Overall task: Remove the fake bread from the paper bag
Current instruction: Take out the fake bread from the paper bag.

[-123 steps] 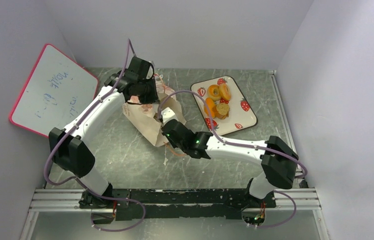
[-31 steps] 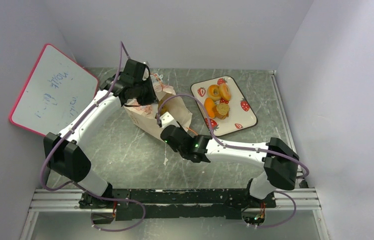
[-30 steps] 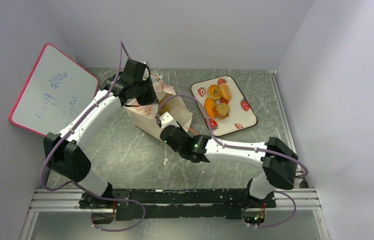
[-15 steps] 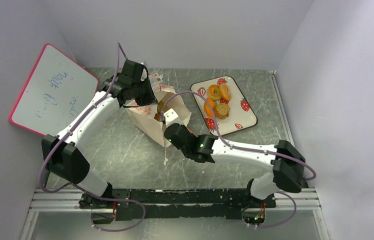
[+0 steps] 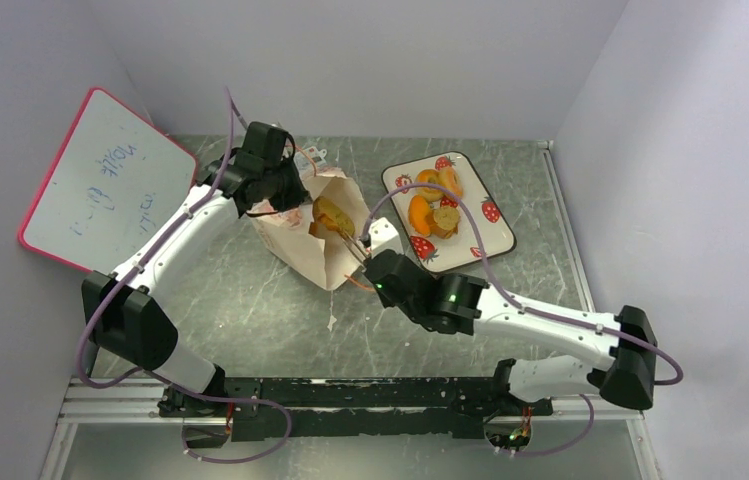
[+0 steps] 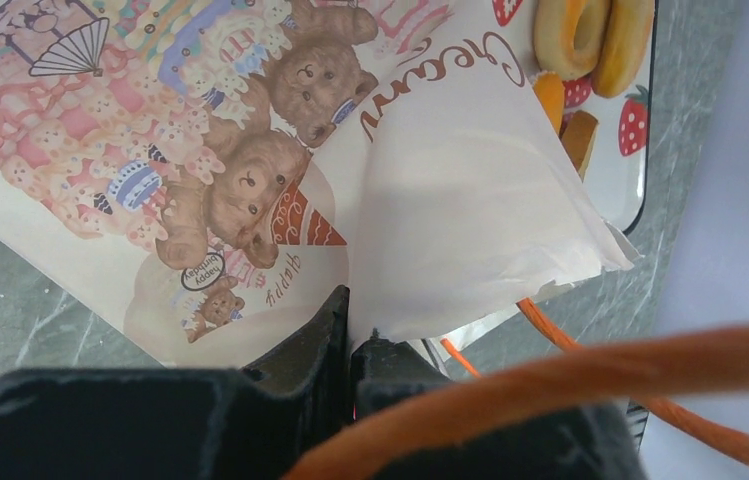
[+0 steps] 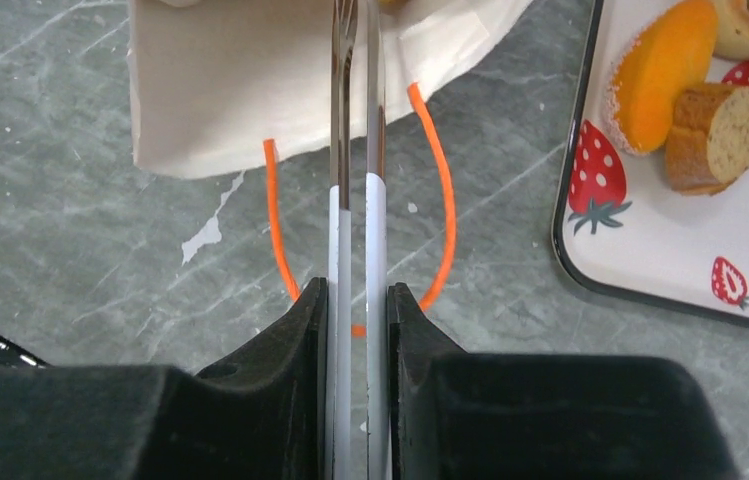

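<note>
The paper bag (image 5: 300, 245) lies on its side, its bear picture facing up in the left wrist view (image 6: 250, 150). My left gripper (image 5: 285, 195) is shut on the bag's edge at its mouth (image 6: 350, 325). My right gripper (image 5: 378, 264) is shut on a pair of metal tongs (image 7: 355, 150) with white handles. The tong tips reach to the bag's mouth and hold a golden-yellow piece of fake bread (image 5: 333, 214). Several more fake bread pieces (image 5: 432, 200) lie on the strawberry tray (image 5: 498, 238).
The tray also shows in the right wrist view (image 7: 670, 260), right of the bag, with bread pieces (image 7: 720, 125) on it. Orange cord handles (image 7: 440, 200) trail on the table under the tongs. A whiteboard (image 5: 100, 180) leans at the left wall. A white tag (image 5: 312, 155) lies behind the bag.
My right arm has swung its elbow out to the right and drawn the tongs back. A golden bread piece now shows at the bag's mouth in the tongs. My left gripper still holds the bag.
</note>
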You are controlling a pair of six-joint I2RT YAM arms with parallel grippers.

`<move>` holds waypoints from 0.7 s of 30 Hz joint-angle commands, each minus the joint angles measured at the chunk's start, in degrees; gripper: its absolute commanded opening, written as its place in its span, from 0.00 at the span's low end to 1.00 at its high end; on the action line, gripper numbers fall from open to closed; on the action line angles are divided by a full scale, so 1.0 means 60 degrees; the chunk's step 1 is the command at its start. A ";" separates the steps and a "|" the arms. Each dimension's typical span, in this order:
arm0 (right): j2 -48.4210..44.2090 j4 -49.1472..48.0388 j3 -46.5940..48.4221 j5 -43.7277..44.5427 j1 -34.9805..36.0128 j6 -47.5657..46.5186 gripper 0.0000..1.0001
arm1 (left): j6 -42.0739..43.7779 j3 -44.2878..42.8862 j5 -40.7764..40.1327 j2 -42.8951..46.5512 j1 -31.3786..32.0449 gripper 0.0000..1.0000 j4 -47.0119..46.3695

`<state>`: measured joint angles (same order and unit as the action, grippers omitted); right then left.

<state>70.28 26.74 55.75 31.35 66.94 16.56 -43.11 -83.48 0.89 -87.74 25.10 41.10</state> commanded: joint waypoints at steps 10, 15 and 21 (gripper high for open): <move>-0.1559 0.2093 0.0608 0.1177 0.0050 0.1270 0.00 | -0.0975 0.0105 -0.1524 0.0021 -0.0250 0.07 -0.0597; -0.1513 0.2720 0.1002 0.2459 0.0049 0.1527 0.00 | -0.0841 0.0538 -0.1310 0.0220 -0.0278 0.07 -0.0972; -0.1226 0.3243 0.1199 0.3299 -0.0499 0.1717 0.00 | -0.0548 0.0984 -0.1054 0.0519 -0.0320 0.07 -0.1218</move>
<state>62.41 42.41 60.95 41.85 67.09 25.17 -48.36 -79.42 -4.84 -86.63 24.40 35.51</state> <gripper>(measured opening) 0.229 0.076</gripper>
